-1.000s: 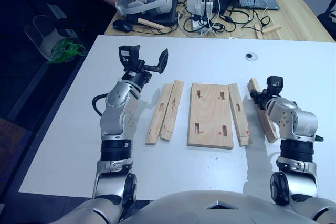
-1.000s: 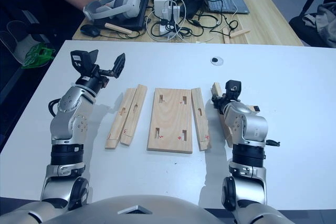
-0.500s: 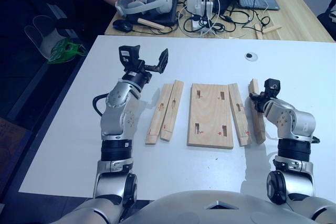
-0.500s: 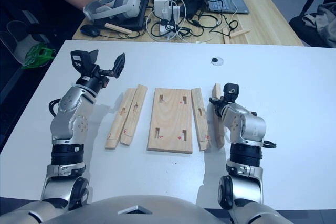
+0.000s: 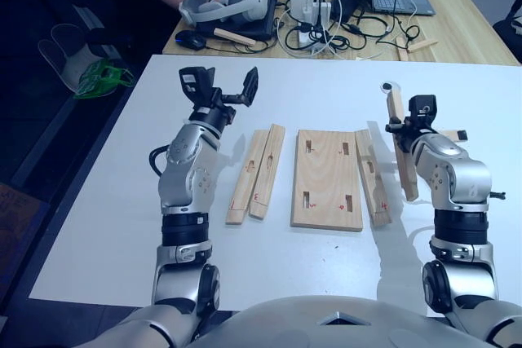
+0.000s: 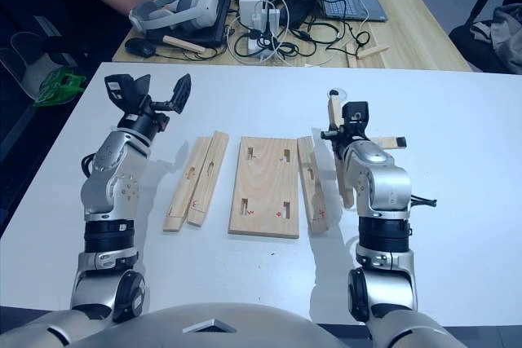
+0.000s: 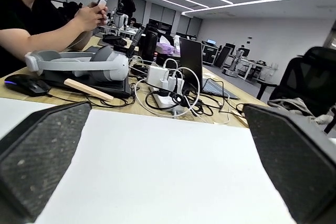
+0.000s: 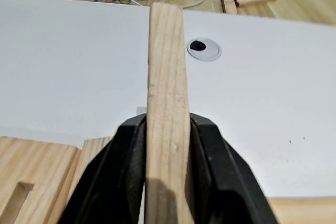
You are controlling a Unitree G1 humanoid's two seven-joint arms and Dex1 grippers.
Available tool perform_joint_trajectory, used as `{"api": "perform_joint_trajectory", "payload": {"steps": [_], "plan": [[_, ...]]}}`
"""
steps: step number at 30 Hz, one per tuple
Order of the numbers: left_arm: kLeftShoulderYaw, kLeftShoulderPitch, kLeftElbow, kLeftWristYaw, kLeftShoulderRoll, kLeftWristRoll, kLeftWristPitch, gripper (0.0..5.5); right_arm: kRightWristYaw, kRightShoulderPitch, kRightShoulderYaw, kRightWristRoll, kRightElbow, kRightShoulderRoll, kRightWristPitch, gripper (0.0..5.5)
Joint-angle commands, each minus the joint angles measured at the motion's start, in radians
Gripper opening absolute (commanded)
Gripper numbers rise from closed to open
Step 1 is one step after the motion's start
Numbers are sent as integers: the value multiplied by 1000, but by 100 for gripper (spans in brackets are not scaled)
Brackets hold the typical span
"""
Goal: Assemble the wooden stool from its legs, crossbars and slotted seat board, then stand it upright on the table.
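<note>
White tabletop (image 5: 415, 249) is spread in front of the robot, with a cluttered wooden desk (image 5: 469, 34) of cables and laptops behind it. Assembly is judged to be barely begun: only a crossbar is seen joined to the held slat, and every slot in view is empty.

The slotted seat board (image 5: 328, 178) is laid flat at the middle of the table, its four slots facing up. Two long wooden pieces (image 5: 256, 174) are laid side by side, touching, just to the board's left. One more wooden piece (image 5: 372, 178) is laid against the board's right edge. Fitting the rest of the legs and crossbars, adding the seat and standing the stool up are all left to do.

A fourth piece, the held slat (image 8: 166, 66), is pinched by the right gripper (image 8: 167, 142) to the right of the board. Its black fingers (image 8: 126, 156) are pressed on the slat's two faces, and its far end is pointed toward a round grommet (image 8: 203, 49) in the table. It appears to be raised off the surface; whether its near end touches cannot be told.

The left arm is held raised at the table's left side, well apart from the wood. The left gripper (image 5: 221, 87) is pointed away from the robot, its jaws spread wide with nothing between them.
</note>
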Motion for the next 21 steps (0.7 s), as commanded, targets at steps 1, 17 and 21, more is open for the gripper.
{"api": "perform_joint_trajectory", "payload": {"steps": [1,17,21], "plan": [[52,-117,-39,119,-77,-139,170,540,116,-46,152,-124,26,-137,-171,102],[95,-315,73,507,-395,-557,330,540,258,-326,508,-558,334,-170,-873,101],[78,-331,75,559,-426,-630,296,540,260,-322,523,-591,337,-138,-920,101]]}}
